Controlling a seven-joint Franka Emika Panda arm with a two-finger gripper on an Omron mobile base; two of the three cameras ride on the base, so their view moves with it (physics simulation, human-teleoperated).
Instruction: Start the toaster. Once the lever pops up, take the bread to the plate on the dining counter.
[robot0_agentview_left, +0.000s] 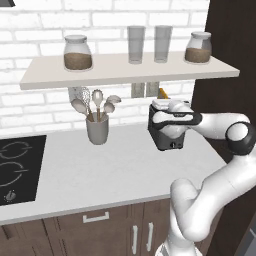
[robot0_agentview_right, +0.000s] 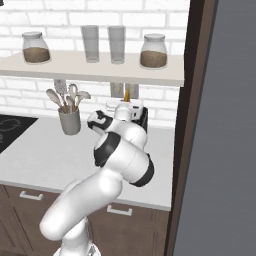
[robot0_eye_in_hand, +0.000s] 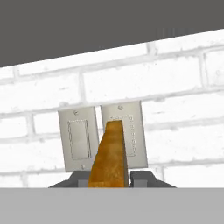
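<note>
The toaster (robot0_agentview_left: 162, 135) looked dark, matt and smooth, like painted metal or plastic. The bread (robot0_eye_in_hand: 110, 159) showed a rough, mottled golden-brown crust. The worktop (robot0_agentview_left: 100, 170) was pale, smooth and matt, the cupboard fronts (robot0_agentview_left: 60, 232) brown wood grain, the wall (robot0_eye_in_hand: 175, 78) white brick, the jars (robot0_agentview_left: 78, 52) clear glass

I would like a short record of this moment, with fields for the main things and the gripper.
toaster: dark grey box on the pale worktop, under the shelf, near the dark wall panel
bread: tan-orange slice, upright, seen edge-on between the two dark finger tips
gripper: above the toaster, closed on the bread
behind the bread: two grey wall switch plates on white brick
utensil cup: grey, with spoons and a whisk, left of the toaster, apart from it
shelf items: two jars, two glasses
cooktop: black, far left
</note>
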